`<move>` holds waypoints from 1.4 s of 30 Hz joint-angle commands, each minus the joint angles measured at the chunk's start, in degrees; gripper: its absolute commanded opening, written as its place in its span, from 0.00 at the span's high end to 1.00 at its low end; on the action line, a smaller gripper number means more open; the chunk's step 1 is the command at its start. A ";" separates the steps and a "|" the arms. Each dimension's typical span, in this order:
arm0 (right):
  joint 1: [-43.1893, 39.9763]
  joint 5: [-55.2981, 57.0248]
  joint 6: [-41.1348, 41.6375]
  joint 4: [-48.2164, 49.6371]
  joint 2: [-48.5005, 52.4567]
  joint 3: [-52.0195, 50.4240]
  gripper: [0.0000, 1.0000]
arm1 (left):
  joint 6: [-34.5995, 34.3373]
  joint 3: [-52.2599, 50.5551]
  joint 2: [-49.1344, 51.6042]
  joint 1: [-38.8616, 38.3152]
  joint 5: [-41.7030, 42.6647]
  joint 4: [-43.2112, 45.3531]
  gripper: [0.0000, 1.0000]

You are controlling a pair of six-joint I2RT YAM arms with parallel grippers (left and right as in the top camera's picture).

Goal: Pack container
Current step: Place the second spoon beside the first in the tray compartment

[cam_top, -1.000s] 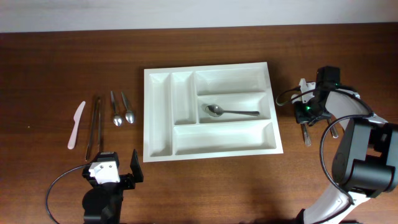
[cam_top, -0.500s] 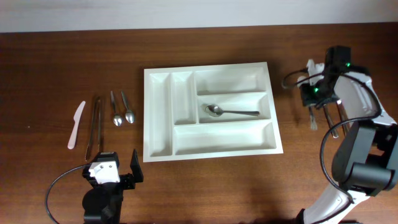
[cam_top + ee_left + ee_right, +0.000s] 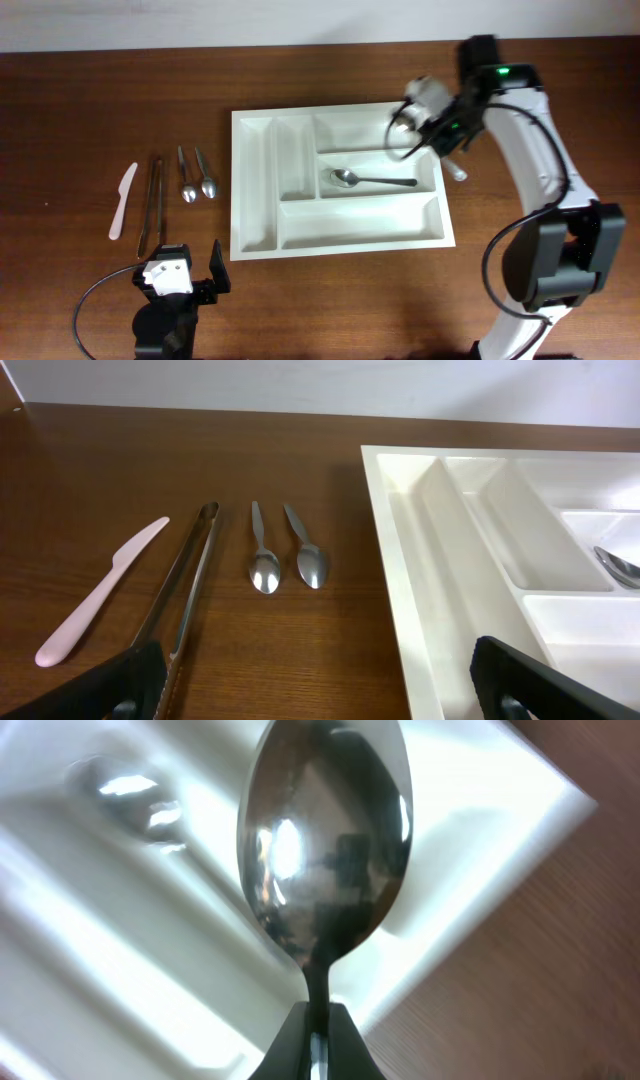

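1. Pinching a steel spoon (image 3: 322, 840) by its neck, just below the bowl, the right gripper (image 3: 443, 135) is hovering over the far right part of the container (image 3: 360, 225), jaws closed narrowly on the metal
2. The container is lying flat at the middle of the table (image 3: 80, 120), with a second spoon (image 3: 372, 181) resting in its middle long compartment
3. The left gripper (image 3: 320, 700) is sitting at the near left with its fingers (image 3: 130, 680) spread wide, holding nothing
4. A pink knife (image 3: 122, 200), tongs (image 3: 152, 205) and two small spoons (image 3: 196, 175) are lying side by side left of the container, apart from it
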 commanded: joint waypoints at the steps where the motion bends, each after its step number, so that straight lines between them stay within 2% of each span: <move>1: 5.64 -3.21 -18.43 -1.99 -1.22 1.07 0.96 | 0.94 -0.46 -0.28 0.39 0.61 0.09 0.01; 3: 8.59 -3.21 -24.74 -2.16 -1.11 0.83 0.96 | 0.92 -0.46 -0.28 0.39 0.61 0.09 0.01; 7: 10.32 -3.21 -30.58 -2.25 -0.52 0.44 0.96 | 0.92 -0.46 -0.28 0.39 0.61 0.09 0.01; 16: 10.10 -3.26 -34.88 -2.56 3.78 0.42 0.96 | 0.92 -0.46 -0.28 0.39 0.61 0.09 0.01; 27: 10.14 -3.26 -34.51 -2.54 8.85 0.42 0.96 | 0.92 -0.46 -0.28 0.39 0.61 0.09 0.01; 28: 10.14 -3.26 -34.45 -2.51 8.90 0.42 0.92 | 0.92 -0.46 -0.28 0.39 0.61 0.09 0.01; 29: 10.14 -3.26 -33.55 -2.25 8.90 0.42 0.69 | 0.94 -0.46 -0.28 0.39 0.61 0.09 0.01; 30: 10.14 -3.21 -32.22 -1.75 8.85 0.44 0.51 | 0.94 -0.46 -0.28 0.39 0.61 0.09 0.01; 31: 10.12 -3.21 -30.49 -1.18 8.74 0.50 0.40 | 0.92 -0.46 -0.28 0.39 0.61 0.09 0.01; 32: 10.01 -3.21 -29.14 -0.85 8.46 0.66 0.33 | 0.92 -0.46 -0.28 0.39 0.61 0.09 0.01; 36: 8.92 -2.54 -22.86 0.39 6.67 2.71 0.18 | 0.92 -0.46 -0.28 0.39 0.61 0.09 0.01; 42: 2.91 6.99 -5.81 -0.48 4.87 10.14 0.15 | 0.94 -0.46 -0.28 0.39 0.61 0.09 0.01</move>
